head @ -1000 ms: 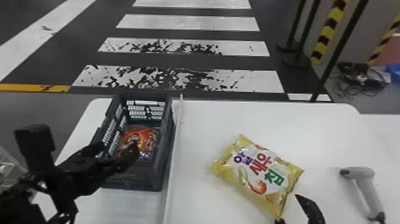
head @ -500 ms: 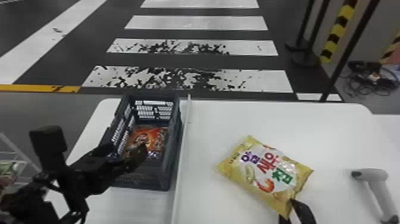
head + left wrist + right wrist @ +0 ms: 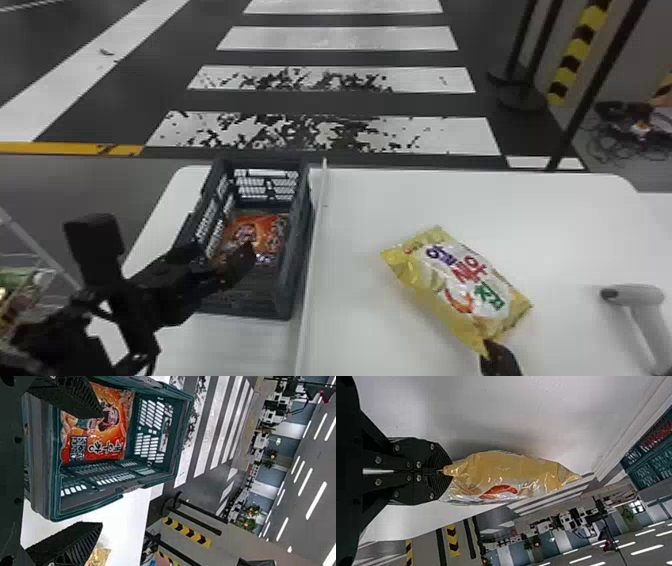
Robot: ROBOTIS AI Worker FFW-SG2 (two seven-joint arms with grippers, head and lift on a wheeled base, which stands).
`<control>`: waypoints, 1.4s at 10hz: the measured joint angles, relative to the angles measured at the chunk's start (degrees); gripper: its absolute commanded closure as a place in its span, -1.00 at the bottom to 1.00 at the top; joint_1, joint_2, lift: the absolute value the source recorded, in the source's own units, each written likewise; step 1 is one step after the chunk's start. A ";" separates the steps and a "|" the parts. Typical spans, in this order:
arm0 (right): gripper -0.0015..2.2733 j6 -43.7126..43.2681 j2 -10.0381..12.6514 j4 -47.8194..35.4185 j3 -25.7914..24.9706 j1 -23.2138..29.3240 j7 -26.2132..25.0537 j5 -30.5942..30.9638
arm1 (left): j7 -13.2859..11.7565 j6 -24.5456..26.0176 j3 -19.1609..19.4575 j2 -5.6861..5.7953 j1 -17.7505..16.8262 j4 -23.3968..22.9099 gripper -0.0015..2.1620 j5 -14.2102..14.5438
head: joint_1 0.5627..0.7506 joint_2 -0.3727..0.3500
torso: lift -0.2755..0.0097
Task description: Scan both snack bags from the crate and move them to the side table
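Observation:
My right gripper (image 3: 495, 350) is at the front edge of the head view, at the near corner of the yellow snack bag (image 3: 460, 290). In the right wrist view my right gripper (image 3: 451, 471) is shut on the end of that yellow bag (image 3: 506, 473). The orange snack bag (image 3: 257, 232) lies inside the dark crate (image 3: 300, 250). My left gripper (image 3: 245, 260) is over the crate's near left part. In the left wrist view my left gripper (image 3: 99, 471) stands open, one finger above the orange bag (image 3: 115, 435), the other outside the crate.
A grey handheld scanner (image 3: 635, 295) stands at the right on the white table (image 3: 550, 210). A thin raised divider (image 3: 312, 240) runs between crate and yellow bag. Other packages (image 3: 20, 285) show beyond the table at the far left.
The right gripper has closed on the yellow bag's near corner. The head view has shifted a little, so the table's things sit farther right; the left gripper stays over the crate.

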 measured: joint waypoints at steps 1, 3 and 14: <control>0.80 -0.71 -0.23 0.00 -0.20 0.05 0.06 0.05 | -0.02 -0.06 -0.02 -0.05 -0.18 0.53 -0.98 0.00 | 0.41 0.22 | 0.26; 0.80 -2.10 -0.37 -2.42 -1.73 0.75 1.42 -2.37 | -0.11 -0.22 -0.16 -0.17 -0.38 1.15 -0.98 -0.07 | 0.41 0.24 | 0.26; 0.80 22.08 18.43 -34.09 -42.96 1.30 20.73 -59.49 | -0.18 -0.24 -1.21 0.17 -2.11 2.48 -0.98 -0.09 | 0.41 0.20 | 0.26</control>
